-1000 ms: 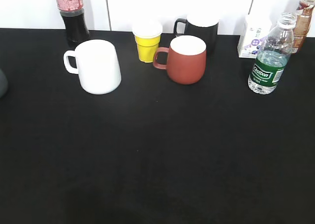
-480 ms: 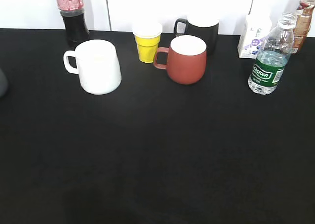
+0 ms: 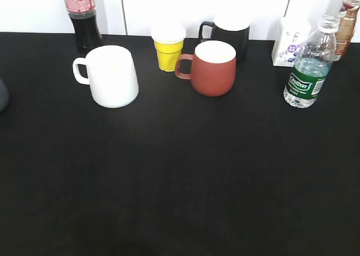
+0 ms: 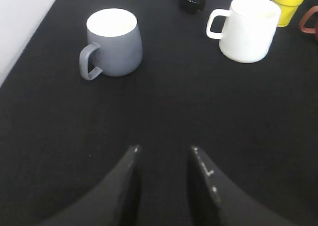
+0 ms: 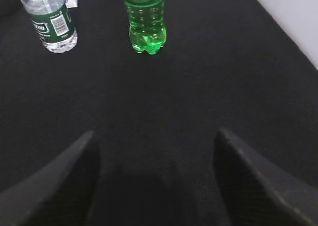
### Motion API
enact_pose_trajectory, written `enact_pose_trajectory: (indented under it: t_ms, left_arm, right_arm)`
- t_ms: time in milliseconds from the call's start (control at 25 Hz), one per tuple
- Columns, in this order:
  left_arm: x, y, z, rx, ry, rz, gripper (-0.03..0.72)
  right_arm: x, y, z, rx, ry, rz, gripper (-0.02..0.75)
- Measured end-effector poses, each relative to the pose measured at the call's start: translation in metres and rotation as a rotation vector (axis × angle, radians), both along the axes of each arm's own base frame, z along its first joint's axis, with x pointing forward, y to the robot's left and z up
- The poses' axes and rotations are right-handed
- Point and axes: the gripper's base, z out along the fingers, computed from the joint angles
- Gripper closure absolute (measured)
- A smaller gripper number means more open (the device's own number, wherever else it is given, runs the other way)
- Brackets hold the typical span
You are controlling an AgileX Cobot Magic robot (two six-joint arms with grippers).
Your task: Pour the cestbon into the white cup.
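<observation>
The cestbon (image 3: 308, 70), a clear bottle with a green label and no cap, stands upright at the right of the black table. It also shows at the top left of the right wrist view (image 5: 49, 20). The white cup (image 3: 109, 76) stands upright at the left, handle to the left, and shows at the top right of the left wrist view (image 4: 247, 27). My left gripper (image 4: 164, 149) is open and empty over bare table, well short of the cup. My right gripper (image 5: 155, 134) is wide open and empty, well short of the bottle. Neither gripper shows in the exterior view.
A dark cola bottle (image 3: 81, 17), yellow cup (image 3: 169, 46), black mug (image 3: 228, 34), red-brown mug (image 3: 212, 67), white carton (image 3: 288, 42) and amber bottle (image 3: 347, 19) line the back. A grey mug (image 4: 112, 49) stands far left. A green soda bottle (image 5: 145, 20) stands right of the cestbon.
</observation>
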Motion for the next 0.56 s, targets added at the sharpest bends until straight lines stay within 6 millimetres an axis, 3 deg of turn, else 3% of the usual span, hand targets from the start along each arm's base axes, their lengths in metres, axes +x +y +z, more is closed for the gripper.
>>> enact_pose_trajectory:
  t_ms: [560]
  left_arm:
    - [0.0000,0.0000,0.0000,0.001,0.000,0.000,0.449]
  right_arm:
    - [0.0000,0.0000,0.0000,0.000,0.000,0.000,0.196]
